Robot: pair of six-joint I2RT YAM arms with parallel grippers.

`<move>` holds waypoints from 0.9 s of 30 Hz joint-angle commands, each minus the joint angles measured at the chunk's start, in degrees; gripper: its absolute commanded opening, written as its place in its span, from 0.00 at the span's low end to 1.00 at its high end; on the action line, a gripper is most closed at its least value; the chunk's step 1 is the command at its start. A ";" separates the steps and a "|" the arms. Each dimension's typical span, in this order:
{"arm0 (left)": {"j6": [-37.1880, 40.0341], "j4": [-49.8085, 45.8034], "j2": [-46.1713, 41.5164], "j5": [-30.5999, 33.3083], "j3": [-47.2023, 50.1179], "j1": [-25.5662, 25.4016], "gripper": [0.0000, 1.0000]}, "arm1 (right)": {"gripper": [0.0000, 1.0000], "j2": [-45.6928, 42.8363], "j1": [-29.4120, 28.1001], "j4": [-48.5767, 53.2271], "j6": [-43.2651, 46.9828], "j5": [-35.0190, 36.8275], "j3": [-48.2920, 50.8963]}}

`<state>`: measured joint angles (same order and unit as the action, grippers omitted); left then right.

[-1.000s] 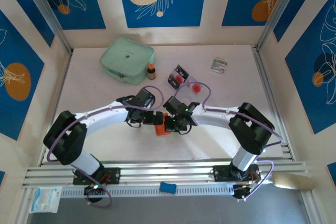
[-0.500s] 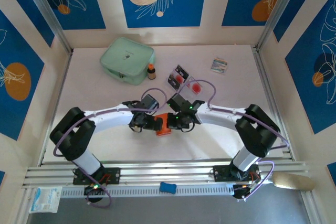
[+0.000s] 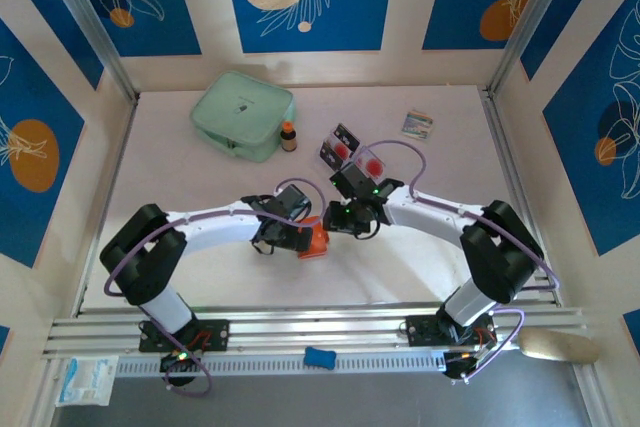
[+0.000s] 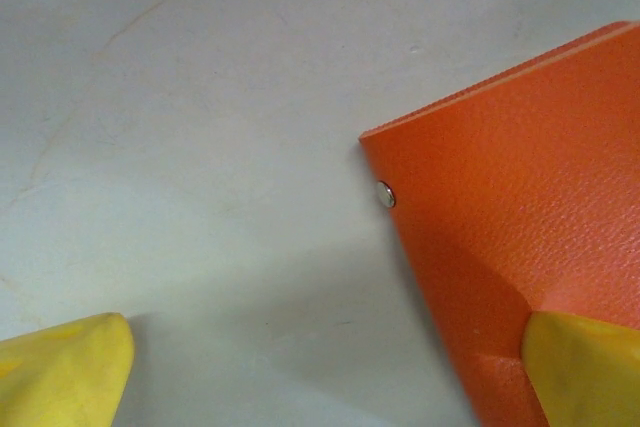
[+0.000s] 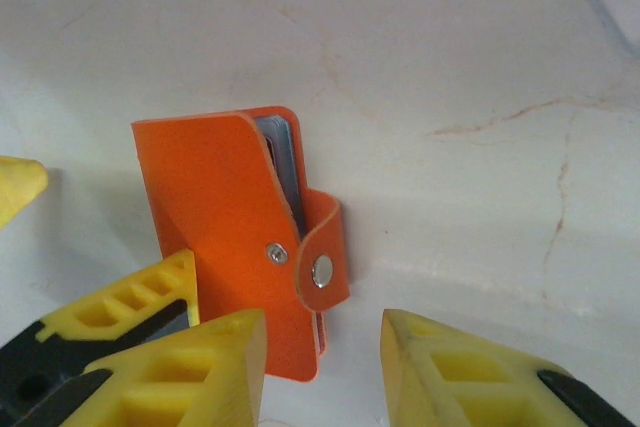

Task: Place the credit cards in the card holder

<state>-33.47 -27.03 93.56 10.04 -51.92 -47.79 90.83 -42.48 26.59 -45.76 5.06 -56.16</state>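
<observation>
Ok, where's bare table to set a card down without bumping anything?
Free: left, between mint pouch and left arm; right, between packet and right arm; the near strip by the rail. Crowded: mid-table, left claw and right claw at the card holder, credit cards and bottle behind.

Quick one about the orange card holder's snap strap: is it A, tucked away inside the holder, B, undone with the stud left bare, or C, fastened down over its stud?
B: in the right wrist view the card holder has its stud uncovered, and the strap curls loose beside it with its own snap button showing.
</observation>
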 commanded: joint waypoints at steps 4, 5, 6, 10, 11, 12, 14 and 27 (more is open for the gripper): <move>1.40 -5.76 2.86 3.23 1.29 -0.61 1.00 | 0.37 3.33 -0.08 1.91 2.24 -1.07 -3.58; 1.36 -5.71 2.90 3.31 1.37 -0.55 1.00 | 0.36 3.72 -0.06 1.91 2.42 -1.10 -3.85; 1.34 -5.63 2.86 3.32 1.55 -0.63 1.00 | 0.36 4.17 -0.07 1.93 2.51 -1.10 -4.12; 1.30 -5.33 3.04 3.02 1.87 -0.55 1.00 | 0.35 5.53 0.10 1.96 3.13 -1.11 -4.82; 1.29 -5.32 3.04 3.03 1.91 -0.61 1.00 | 0.33 5.89 0.10 1.89 3.13 -1.10 -4.92; 1.21 -5.32 2.97 3.03 1.95 -0.57 1.00 | 0.31 6.25 0.30 1.81 3.22 -1.18 -5.01; 1.24 -5.35 2.97 3.14 1.91 -0.56 1.00 | 0.27 6.71 0.42 1.63 3.26 -1.34 -4.93; 1.22 -5.00 3.03 3.05 2.18 -0.55 1.00 | 0.03 6.97 0.81 0.31 2.92 -2.57 -2.87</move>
<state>-33.47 -27.00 93.60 10.61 -51.92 -48.03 97.73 -41.95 26.52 -42.89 4.19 -59.88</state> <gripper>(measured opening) 0.998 0.059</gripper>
